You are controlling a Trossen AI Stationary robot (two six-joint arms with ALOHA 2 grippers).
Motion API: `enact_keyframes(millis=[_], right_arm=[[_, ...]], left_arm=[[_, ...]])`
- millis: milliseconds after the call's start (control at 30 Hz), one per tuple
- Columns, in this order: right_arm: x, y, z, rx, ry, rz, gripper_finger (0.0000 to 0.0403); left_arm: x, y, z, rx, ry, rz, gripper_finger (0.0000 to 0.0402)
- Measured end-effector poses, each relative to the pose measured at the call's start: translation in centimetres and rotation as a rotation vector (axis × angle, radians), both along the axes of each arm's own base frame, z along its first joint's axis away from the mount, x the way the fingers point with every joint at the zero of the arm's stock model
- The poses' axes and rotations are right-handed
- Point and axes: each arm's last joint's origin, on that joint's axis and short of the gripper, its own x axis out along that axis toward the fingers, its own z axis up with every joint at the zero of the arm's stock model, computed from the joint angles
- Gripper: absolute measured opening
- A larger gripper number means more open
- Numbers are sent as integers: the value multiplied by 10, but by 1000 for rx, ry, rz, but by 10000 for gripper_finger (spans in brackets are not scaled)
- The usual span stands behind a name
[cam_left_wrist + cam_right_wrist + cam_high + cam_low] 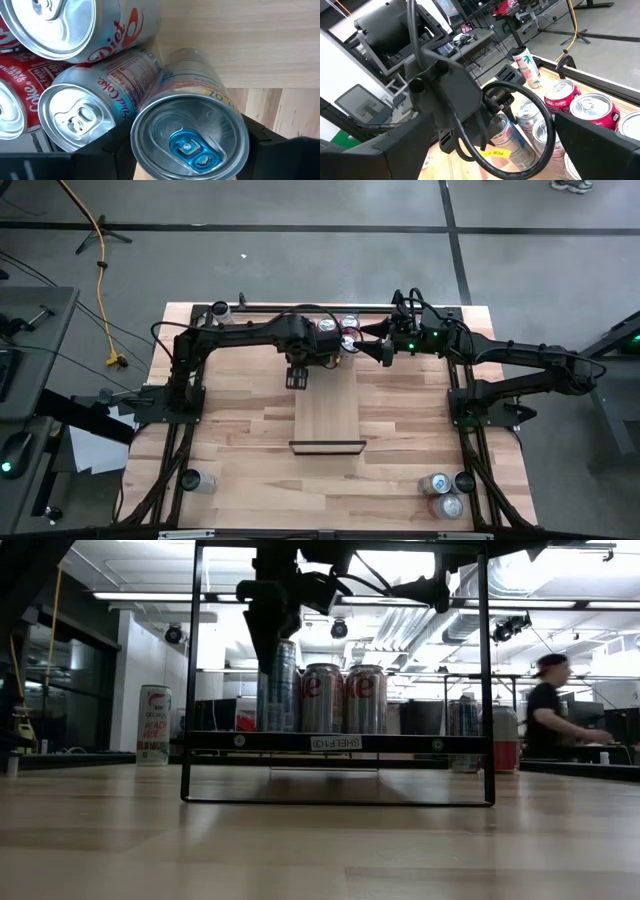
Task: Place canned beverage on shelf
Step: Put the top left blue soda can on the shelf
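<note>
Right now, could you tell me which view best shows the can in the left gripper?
The left wrist view: the blue-tabbed can fills it. The low view shows it upright on the shelf; the high view hides it.

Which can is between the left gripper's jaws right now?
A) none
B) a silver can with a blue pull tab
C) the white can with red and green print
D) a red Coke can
B: the left wrist view shows the left gripper part open around the blue-tabbed silver can, beside the Diet Coke cans.

We see a silver can (190, 135) with a bright blue tab, silver Diet Coke cans (95, 100) lettered in red, a red Coke can (22, 80) at left, pale wood shelf (326, 415) edged dark, striped butcher-block bench (400, 470), yellow cable (100, 250) upper left.
</note>
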Motion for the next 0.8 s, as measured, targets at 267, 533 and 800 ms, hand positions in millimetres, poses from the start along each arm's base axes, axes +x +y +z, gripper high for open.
enact_keyframes(millis=[267,533,800], right_arm=[[0,0,0,0,0,2,397],[0,0,0,0,-4,8,397],[0,1,0,1,-2,11,397]], left_arm=[[1,0,0,-3,-11,-3,262],[-3,0,11,23,-16,25,295],[-15,-23,48,-138,-133,43,296]])
